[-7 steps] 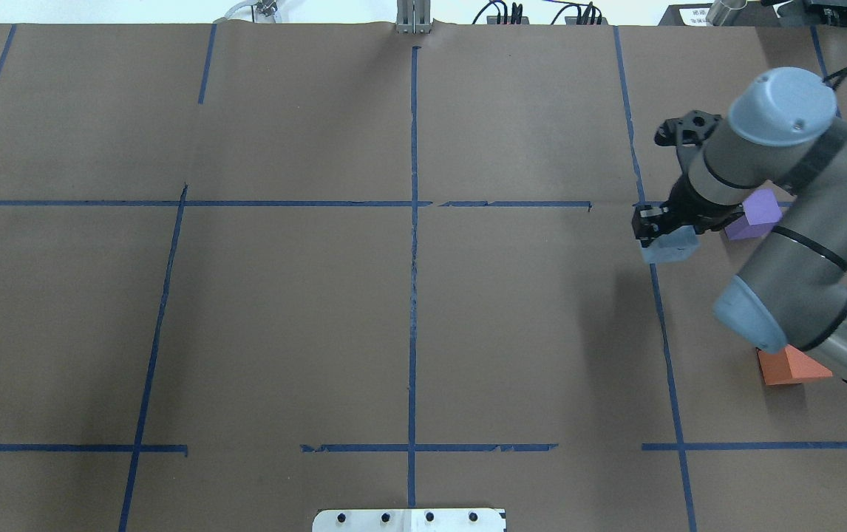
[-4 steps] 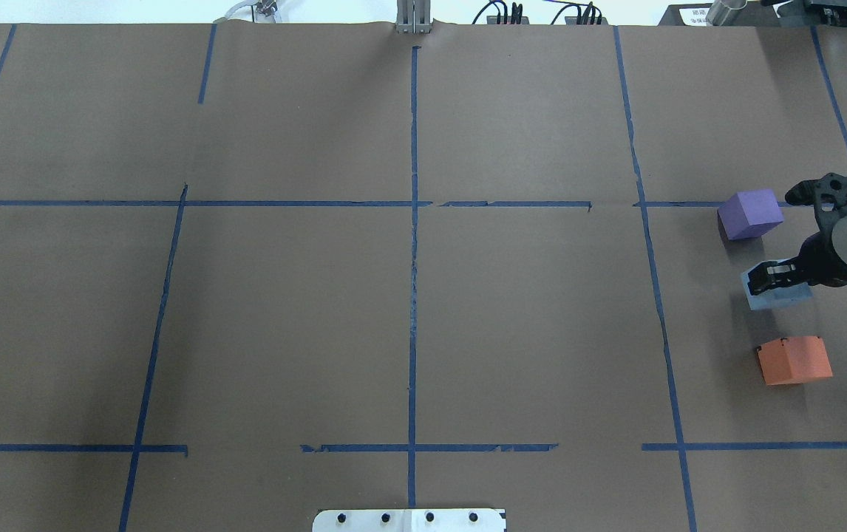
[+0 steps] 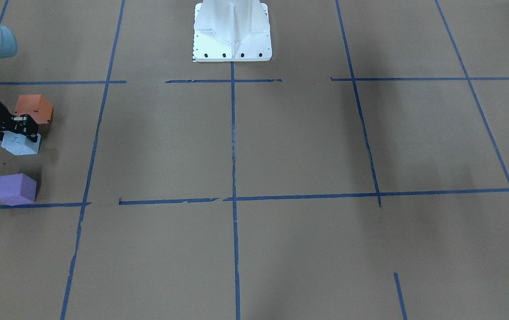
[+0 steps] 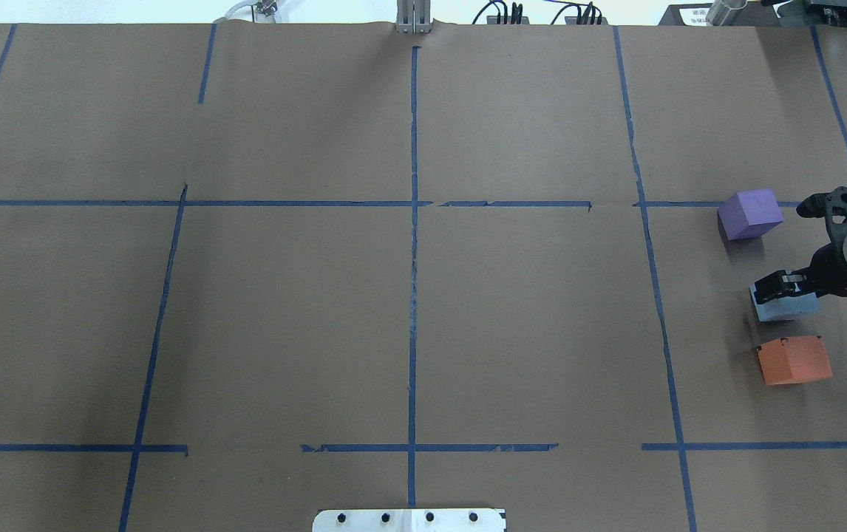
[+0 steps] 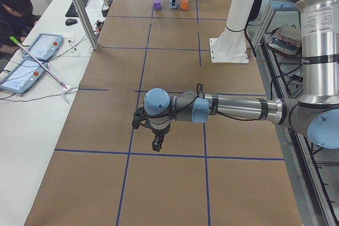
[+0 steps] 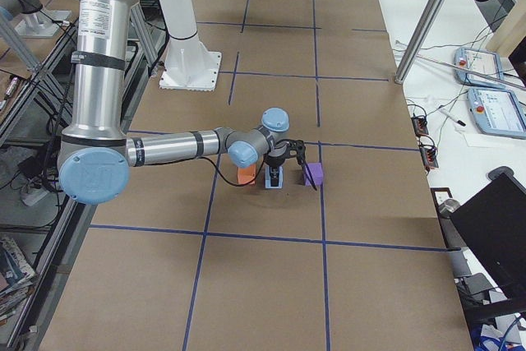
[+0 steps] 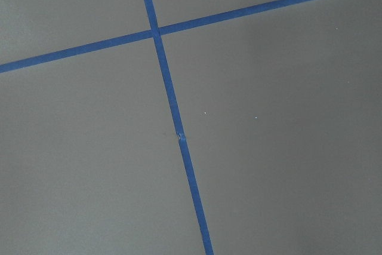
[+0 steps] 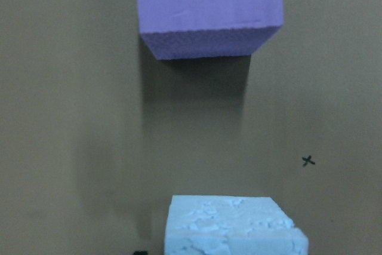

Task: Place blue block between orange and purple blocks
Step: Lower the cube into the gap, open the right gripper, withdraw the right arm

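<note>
The blue block (image 4: 789,307) was being let go by the right pincer (image 4: 778,284) between the orange block (image 4: 794,360) and the purple block (image 4: 750,213), apart from both. Of the left pincer (image 5: 157,145), the opening could not be told.

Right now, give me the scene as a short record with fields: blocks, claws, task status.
blue block: between the purple block and the orange block, touching neither
right claw: opening, letting go of the blue block
left claw: over the table, far from the blocks; open or shut unclear
status: blue block in the gap, being released
</note>
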`<state>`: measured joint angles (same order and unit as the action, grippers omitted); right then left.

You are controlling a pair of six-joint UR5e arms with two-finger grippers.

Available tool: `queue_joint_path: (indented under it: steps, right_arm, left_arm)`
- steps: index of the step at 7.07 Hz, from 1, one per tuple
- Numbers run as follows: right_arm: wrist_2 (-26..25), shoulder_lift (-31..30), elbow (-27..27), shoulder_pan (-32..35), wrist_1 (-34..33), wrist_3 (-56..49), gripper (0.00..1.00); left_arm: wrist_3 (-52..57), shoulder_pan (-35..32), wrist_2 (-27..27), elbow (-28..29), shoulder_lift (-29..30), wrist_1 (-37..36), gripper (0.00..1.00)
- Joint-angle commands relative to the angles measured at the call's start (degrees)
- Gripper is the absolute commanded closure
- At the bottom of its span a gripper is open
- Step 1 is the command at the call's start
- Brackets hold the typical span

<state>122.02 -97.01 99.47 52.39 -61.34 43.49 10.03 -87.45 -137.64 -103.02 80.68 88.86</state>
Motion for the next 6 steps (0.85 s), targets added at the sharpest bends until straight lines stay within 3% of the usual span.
queue_joint_path:
  steps: [1, 2, 3, 5, 6]
  right_arm:
    - [3.99, -0.02, 1.60, 5.06, -2.54, -0.77, 0.00]
    - [5.49, -0.11, 2.13, 8.83, -4.56, -5.82, 0.00]
    - [6.29, -0.02, 3.27, 14.09, -10.67, -15.62, 0.00]
    - [6.38, 0.59, 7.82, 25.86, -30.14, -40.02, 0.00]
    - [6.38, 0.33, 8.11, 32.36, -36.42, -50.33, 0.00]
  left_arm:
    - [0.07, 0.00, 0.00, -0.07, 0.00, 0.00, 0.00]
    - [0.07, 0.00, 0.00, -0.07, 0.00, 0.00, 0.00]
    - [0.07, 0.00, 0.09, 0.02, 0.00, 0.00, 0.00]
    - [-0.01, 0.00, 0.17, 0.02, 0.00, 0.00, 0.00]
    - [-0.10, 0.00, 0.35, 0.10, 0.00, -0.09, 0.00]
